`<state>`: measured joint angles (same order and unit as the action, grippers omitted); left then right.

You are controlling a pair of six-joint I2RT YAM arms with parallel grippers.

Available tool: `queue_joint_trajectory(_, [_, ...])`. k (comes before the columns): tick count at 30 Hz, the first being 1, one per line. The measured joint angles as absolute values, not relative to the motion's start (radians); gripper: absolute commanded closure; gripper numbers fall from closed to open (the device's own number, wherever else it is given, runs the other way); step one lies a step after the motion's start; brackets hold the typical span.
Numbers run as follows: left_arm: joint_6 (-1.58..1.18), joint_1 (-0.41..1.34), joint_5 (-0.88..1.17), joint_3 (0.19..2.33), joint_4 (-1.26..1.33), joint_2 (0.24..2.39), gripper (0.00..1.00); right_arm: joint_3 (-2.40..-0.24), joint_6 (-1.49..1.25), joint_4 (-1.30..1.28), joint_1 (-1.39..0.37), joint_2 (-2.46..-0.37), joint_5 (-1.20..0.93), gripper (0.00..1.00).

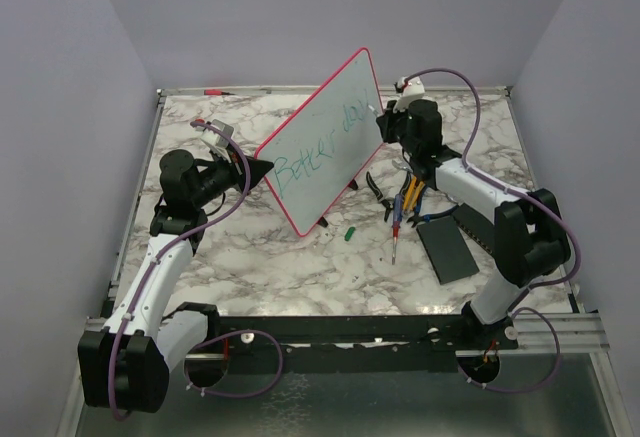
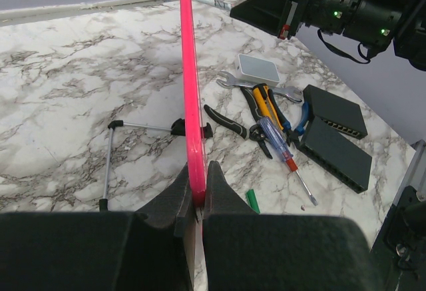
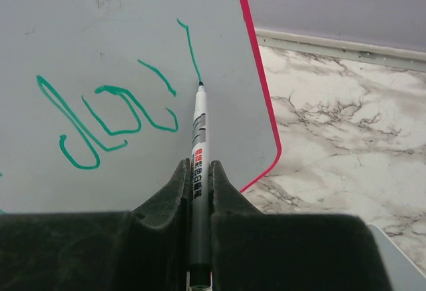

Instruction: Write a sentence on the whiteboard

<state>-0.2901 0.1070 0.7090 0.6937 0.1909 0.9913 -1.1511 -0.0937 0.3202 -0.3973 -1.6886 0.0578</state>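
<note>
Standing at a slant near the middle of the marble table point(image 1: 300, 277), the whiteboard point(image 1: 325, 142) was seen as a large flat white rectangle bordered by a thin red-pink rim with rounded corners. Its written face was turned toward the near right, and one lower corner was set close to the table while the opposite corner was raised toward the back wall. Green handwriting was spread across the face: a word reading "Better" was made out on the lower part, and further looping letters, too small to be read with certainty, were placed higher up. Small black feet on a thin wire stand were noted at its base in the left wrist view.

The left gripper point(image 2: 198, 198) was clenched on the board's rim at its left edge, the red-pink strip being pinched between the two dark fingers. The right gripper point(image 3: 198, 178) was clamped on a white marker point(image 3: 198, 131), whose tip was pressed against the board at the lower end of a thin green stroke, close to the right rim.

On the table to the right of the board, a red-handled screwdriver point(image 2: 279, 148), black pliers point(image 2: 233, 126), a wrench point(image 2: 229, 81) and two black boxes point(image 2: 336, 148) were laid near one another, and a small green cap point(image 2: 253, 201) was left just beside them.
</note>
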Motion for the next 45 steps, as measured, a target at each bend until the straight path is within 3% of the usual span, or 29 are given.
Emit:
queue_joint_trajectory(27, [-0.290,0.107,0.709,0.694,0.189,0.984,1.00,-0.986,-0.158,0.308,-0.449,-1.620,0.053,0.99])
queue_joint_trajectory(45, [-0.290,0.107,0.709,0.694,0.189,0.983,1.00,-1.131,-0.173,0.309,-0.311,-1.595,0.004,0.99])
